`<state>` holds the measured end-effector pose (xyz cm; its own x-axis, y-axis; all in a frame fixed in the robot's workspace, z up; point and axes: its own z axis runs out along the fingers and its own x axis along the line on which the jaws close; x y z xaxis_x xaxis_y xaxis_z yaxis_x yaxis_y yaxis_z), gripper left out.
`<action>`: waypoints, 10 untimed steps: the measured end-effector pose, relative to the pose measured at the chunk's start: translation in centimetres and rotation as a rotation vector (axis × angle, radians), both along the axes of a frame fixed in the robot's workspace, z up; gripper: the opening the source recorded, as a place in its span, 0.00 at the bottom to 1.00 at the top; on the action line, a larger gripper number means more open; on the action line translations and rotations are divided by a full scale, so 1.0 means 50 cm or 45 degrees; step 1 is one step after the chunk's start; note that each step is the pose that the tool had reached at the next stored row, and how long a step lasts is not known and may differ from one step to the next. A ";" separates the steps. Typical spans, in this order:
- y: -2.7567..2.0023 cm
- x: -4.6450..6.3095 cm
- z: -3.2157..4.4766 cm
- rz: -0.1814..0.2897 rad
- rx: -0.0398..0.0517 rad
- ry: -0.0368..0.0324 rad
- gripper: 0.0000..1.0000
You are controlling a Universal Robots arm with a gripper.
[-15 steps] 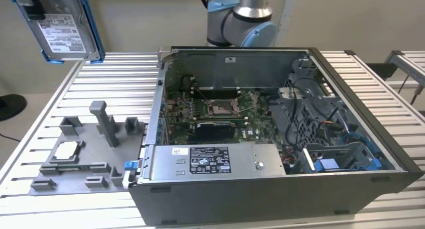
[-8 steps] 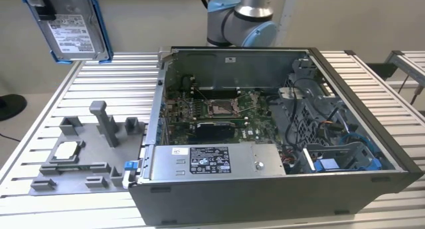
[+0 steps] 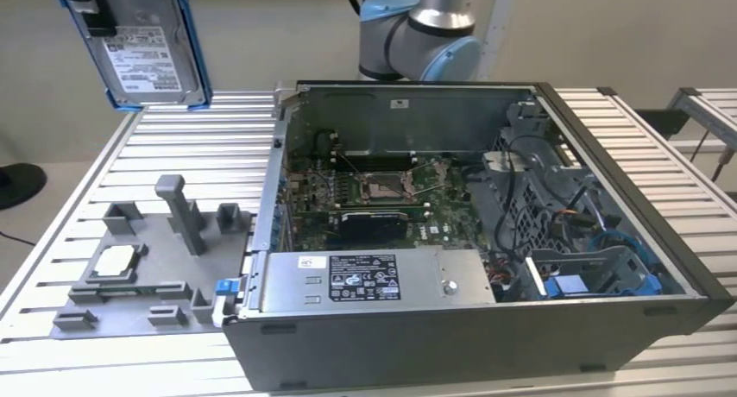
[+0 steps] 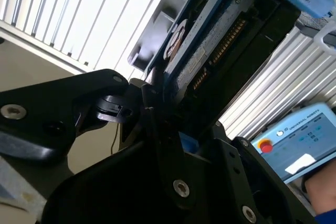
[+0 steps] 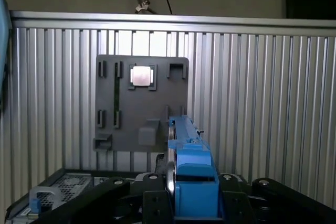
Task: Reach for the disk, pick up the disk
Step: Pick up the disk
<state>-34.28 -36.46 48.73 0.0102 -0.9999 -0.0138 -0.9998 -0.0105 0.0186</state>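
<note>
Pick looked done at this point: the black gripper (image 4: 155,103) was clamped on one end of the flat silver-grey metal disk (image 3: 150,47) with its white label and blue plastic rails, the fingers closed against its two broad faces as far as both wrist views let me judge. The disk hung upright in the air, well above the ribbed aluminium table (image 3: 173,147), over its far corner on the exterior view's left, touching nothing but the gripper. In the first wrist view it ran edge-on (image 5: 190,153), blue rail toward the camera, with the grey slotted plastic fixture plate (image 5: 142,103) and the small square silver chip (image 5: 142,76) seated in it on the table beyond. The open dark-grey computer case (image 3: 484,328) sat well apart from the disk, on the rest of the table. My read: you held it by the end, so most of the mass hung off the fingers. That called for slow, smooth wrist moves and an eye on the drive creeping in the grip. Smooth metal faces, so I'd expect little friction margin. A hand (image 4: 321,187) was at the blue-and-grey teach pendant (image 4: 294,140), a good place for it.
</note>
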 end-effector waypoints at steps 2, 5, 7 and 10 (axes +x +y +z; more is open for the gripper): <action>0.0000 0.008 -0.001 0.003 0.000 -0.0007 0.00; 0.0000 0.025 -0.002 0.007 0.000 -0.0022 0.00; 0.0000 0.037 -0.002 0.010 0.000 -0.0035 0.00; 0.0000 0.052 -0.002 0.013 0.000 -0.0061 0.00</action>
